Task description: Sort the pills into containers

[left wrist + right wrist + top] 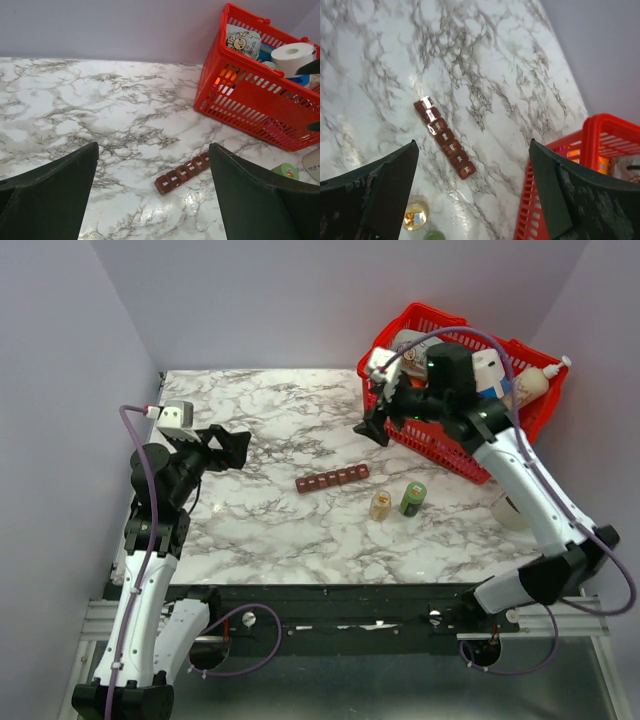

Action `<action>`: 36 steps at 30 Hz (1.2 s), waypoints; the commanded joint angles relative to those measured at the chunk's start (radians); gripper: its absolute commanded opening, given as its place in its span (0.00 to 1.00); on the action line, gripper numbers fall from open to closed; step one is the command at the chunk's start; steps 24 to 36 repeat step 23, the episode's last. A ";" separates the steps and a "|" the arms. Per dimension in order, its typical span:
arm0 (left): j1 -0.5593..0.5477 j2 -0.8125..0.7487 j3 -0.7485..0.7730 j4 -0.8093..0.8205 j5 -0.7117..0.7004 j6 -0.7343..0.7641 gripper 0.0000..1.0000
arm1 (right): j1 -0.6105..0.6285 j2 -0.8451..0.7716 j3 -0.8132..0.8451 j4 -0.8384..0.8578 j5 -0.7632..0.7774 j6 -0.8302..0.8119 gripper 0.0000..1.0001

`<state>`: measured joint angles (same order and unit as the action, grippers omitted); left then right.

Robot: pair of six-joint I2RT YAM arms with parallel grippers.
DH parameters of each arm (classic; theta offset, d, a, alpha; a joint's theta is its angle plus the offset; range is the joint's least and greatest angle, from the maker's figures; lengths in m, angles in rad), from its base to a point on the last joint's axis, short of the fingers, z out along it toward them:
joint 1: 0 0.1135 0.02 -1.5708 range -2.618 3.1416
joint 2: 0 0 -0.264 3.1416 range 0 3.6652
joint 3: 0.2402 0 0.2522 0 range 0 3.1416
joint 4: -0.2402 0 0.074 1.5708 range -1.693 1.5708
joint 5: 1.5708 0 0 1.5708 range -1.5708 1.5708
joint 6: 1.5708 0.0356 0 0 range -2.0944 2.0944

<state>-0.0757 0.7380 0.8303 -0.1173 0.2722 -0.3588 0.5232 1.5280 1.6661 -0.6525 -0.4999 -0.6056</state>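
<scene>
Left claw [235,448] and right claw [378,412] both gape wide, holding nothing, above the table [262,525]. Organiser [332,478] lies mid-table; no pills show. Sorting seems unstarted. Next likely calls for grasping the bottle [380,505] just nearer the front edge.

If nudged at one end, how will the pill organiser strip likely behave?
The pill organiser strip lies flat and low, so it probably won't tip or roll. Pushed at one end, it would likely pivot and slide on the glossy marble table. It looks rigid.
</scene>
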 commanded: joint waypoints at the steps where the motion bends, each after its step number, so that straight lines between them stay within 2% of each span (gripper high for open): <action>1: 0.005 -0.031 0.061 -0.133 -0.019 0.015 0.99 | -0.049 -0.144 -0.101 0.121 -0.046 0.402 1.00; 4: 0.005 -0.049 0.088 -0.151 -0.005 0.012 0.99 | -0.049 -0.270 -0.180 0.234 0.085 0.560 1.00; 7: 0.005 -0.054 0.130 -0.179 0.013 0.008 0.99 | -0.049 -0.331 -0.139 0.214 0.251 0.630 1.00; 8: 0.005 -0.057 0.148 -0.186 0.015 0.009 0.99 | -0.049 -0.341 -0.128 0.208 0.314 0.632 1.00; 12: 0.005 -0.060 0.182 -0.223 0.025 0.009 0.99 | -0.051 -0.411 -0.105 0.189 0.397 0.616 1.00; 20: 0.005 -0.063 0.210 -0.243 0.036 0.008 0.99 | -0.077 -0.479 -0.127 0.183 0.405 0.575 1.00; 36: 0.005 -0.061 0.219 -0.248 0.038 0.011 0.99 | -0.091 -0.486 -0.135 0.180 0.377 0.569 1.00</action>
